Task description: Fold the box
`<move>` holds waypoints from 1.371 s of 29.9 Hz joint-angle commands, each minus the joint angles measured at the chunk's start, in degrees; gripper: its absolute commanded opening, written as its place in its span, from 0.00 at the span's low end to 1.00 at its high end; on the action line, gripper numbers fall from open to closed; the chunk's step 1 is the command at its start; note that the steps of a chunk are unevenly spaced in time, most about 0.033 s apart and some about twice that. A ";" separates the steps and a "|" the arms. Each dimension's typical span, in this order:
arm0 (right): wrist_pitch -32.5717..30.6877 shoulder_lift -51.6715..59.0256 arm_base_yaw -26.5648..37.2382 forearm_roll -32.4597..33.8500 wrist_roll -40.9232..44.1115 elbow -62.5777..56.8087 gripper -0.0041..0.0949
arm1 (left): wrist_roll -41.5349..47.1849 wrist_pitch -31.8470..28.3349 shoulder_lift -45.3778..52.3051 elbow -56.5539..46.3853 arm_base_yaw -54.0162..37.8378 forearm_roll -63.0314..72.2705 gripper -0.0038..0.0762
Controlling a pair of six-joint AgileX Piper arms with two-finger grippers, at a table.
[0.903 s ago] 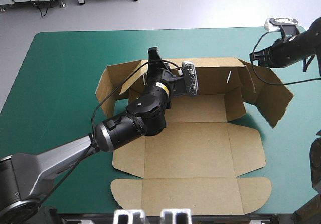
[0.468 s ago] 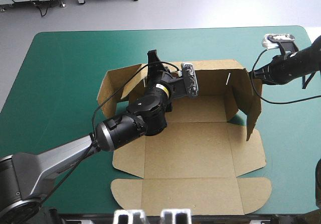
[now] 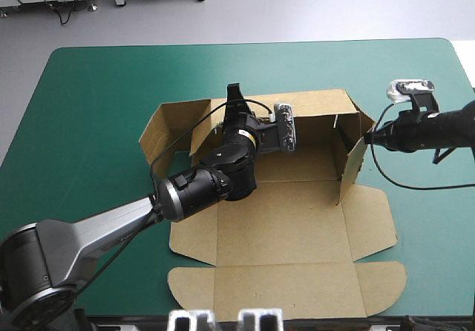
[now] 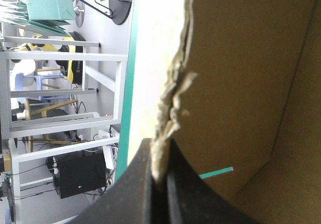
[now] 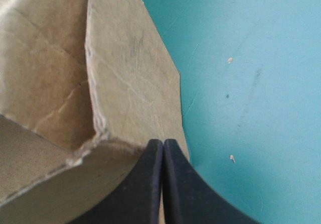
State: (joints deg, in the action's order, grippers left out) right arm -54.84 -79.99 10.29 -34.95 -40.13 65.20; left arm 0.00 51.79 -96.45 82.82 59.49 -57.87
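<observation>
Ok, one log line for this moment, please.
box: far wall raised, near panels flat | left gripper: shut on far wall's edge | right gripper: shut on upright right flap corner

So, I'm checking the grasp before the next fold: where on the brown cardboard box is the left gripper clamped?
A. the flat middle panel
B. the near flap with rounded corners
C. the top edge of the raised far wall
C: the left gripper is shut on the frayed top edge of the brown cardboard box's raised far wall; the left wrist view shows the board edge between its fingers.
</observation>
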 commanded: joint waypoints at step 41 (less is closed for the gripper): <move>14.56 2.07 4.58 -22.79 -62.52 -11.54 0.61 | 0.44 0.20 1.95 1.49 0.21 -0.20 0.04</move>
State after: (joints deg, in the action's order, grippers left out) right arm -40.48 -79.30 14.68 -52.50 -99.53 52.58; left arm 0.00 52.17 -96.50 82.88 59.49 -57.49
